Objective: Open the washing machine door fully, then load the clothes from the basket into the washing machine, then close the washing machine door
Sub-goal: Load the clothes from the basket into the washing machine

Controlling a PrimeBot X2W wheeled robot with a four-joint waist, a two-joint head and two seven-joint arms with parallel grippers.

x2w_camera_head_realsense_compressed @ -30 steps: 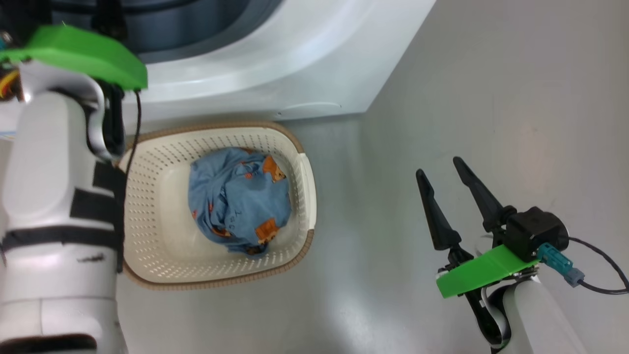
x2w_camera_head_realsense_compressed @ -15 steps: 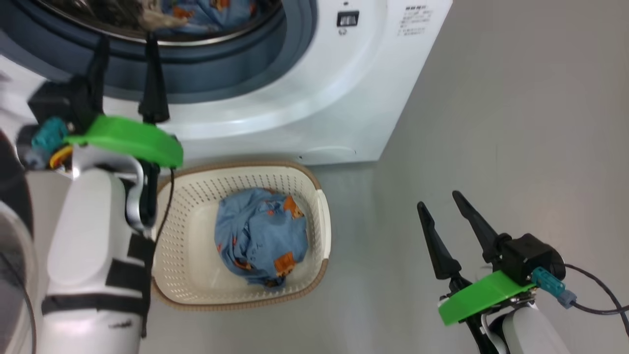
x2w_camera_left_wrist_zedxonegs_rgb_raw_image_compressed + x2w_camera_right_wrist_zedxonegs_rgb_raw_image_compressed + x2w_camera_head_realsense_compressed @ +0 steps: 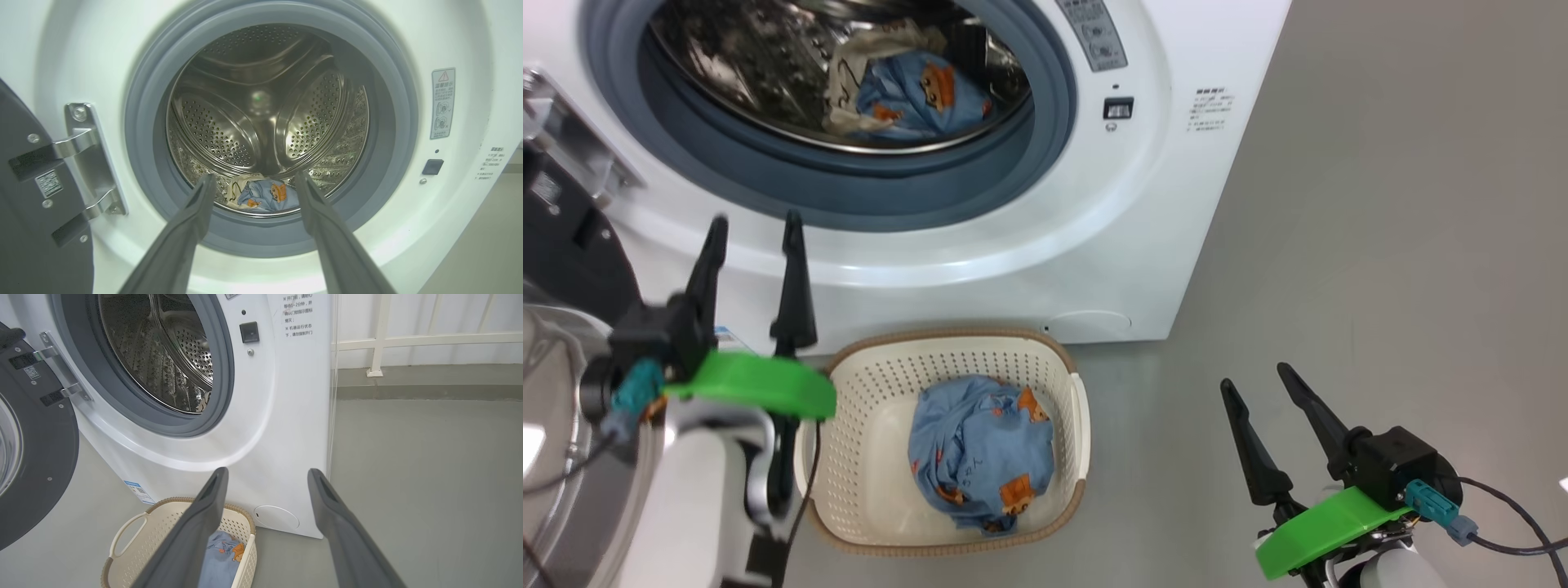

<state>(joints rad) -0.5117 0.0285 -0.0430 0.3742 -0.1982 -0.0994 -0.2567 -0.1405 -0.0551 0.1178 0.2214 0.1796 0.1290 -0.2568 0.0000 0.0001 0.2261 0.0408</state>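
Observation:
The washing machine point(image 3: 1176, 204) stands with its door point(image 3: 36, 457) swung wide open to the left. In the steel drum lie blue bear-print clothes with a cream piece point(image 3: 263, 194). More blue clothes point(image 3: 980, 449) sit bunched in the cream basket point(image 3: 947, 339) on the floor before the machine. My left gripper point(image 3: 755, 219) hovers open and empty in front of the drum's grey ring, left of the basket, its fingers pointing at the opening point(image 3: 254, 176). Off to the right of the basket, my right gripper point(image 3: 1254, 376) is open and empty above the floor.
Metal door hinges point(image 3: 88, 163) are fixed left of the opening. Grey floor point(image 3: 1380, 245) stretches to the right of the machine. A white railing point(image 3: 380, 339) and a low kerb run along the far wall.
The head camera has tilted up, bringing the drum into view. My left gripper has pulled back and up from the drum opening. The right gripper has risen a little.

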